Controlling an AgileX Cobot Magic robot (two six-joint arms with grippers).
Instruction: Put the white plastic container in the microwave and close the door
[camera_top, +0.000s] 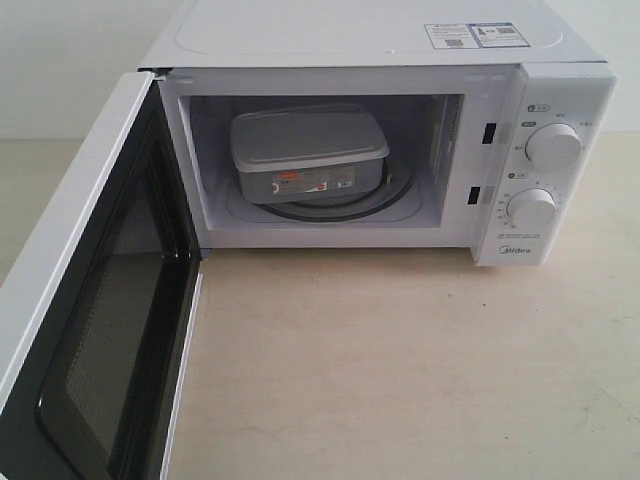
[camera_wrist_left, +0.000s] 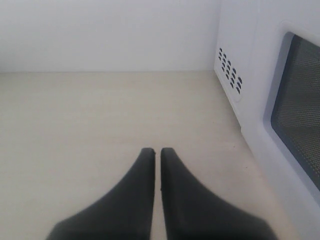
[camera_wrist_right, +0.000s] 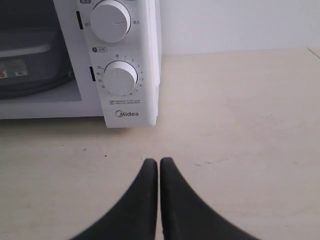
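"Exterior view, biggest thing first?"
"Microwave (camera_top: 380, 40), its door (camera_top: 60, 290) wide open."
"The container (camera_top: 308, 150)?"
"Inside the microwave, lid on, resting on the turntable (camera_top: 388, 202)."
"Grippers?"
"Left gripper (camera_wrist_left: 158, 150) beside the microwave's vented side, right gripper (camera_wrist_right: 159, 161) before its knob panel. Both clenched, holding nothing."

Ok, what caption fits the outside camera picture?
White plastic container inside the microwave, its door standing wide open.
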